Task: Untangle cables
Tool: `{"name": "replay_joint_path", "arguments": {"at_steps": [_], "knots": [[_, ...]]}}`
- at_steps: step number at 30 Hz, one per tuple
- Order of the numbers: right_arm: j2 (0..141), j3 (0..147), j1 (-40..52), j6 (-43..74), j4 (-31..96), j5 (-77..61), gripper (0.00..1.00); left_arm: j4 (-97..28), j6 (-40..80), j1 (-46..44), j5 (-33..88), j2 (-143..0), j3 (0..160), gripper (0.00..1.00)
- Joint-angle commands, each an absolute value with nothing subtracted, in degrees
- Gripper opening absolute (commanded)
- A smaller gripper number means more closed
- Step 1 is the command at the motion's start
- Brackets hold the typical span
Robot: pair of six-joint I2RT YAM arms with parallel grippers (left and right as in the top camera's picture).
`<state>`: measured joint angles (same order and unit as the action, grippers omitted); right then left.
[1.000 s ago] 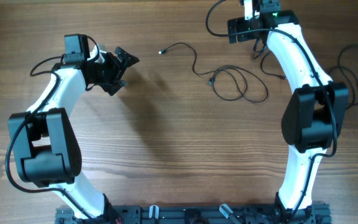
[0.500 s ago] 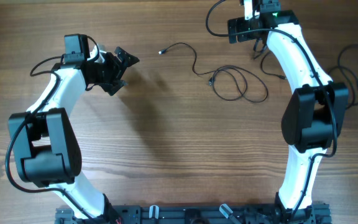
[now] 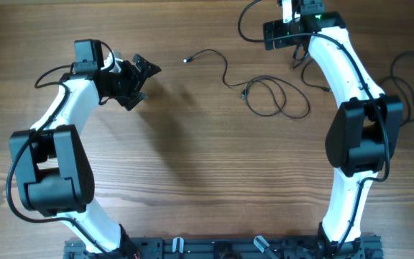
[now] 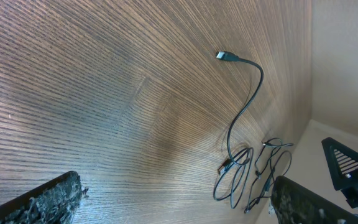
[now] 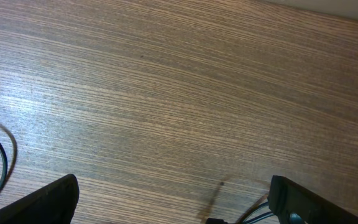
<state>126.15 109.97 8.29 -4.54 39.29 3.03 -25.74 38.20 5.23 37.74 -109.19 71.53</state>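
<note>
Claws both spread wide, empty. Left gripper (image 3: 142, 83) well left of cable loops (image 3: 245, 93); right gripper (image 5: 173, 202) beyond loops, toward far table edge. Loops slack on wooden table (image 3: 192, 165), plug end (image 3: 187, 60) between left gripper and loops.

Step, by judgement: reach, first grasp not yet made. Next calls for low, exact pinch on thin cord.

Left wrist view shows whole strand, plug to loops. Right wrist view shows mere slivers. Overhead alone places both arms.
</note>
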Motion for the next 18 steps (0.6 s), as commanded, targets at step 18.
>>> {"name": "replay_joint_path", "arguments": {"at_steps": [18], "knots": [[111.3, 110.1, 8.2, -4.4, 39.0, 2.5, 1.0, -25.8, 37.7, 5.0, 37.4, -108.5, 71.5, 1.0]]}}
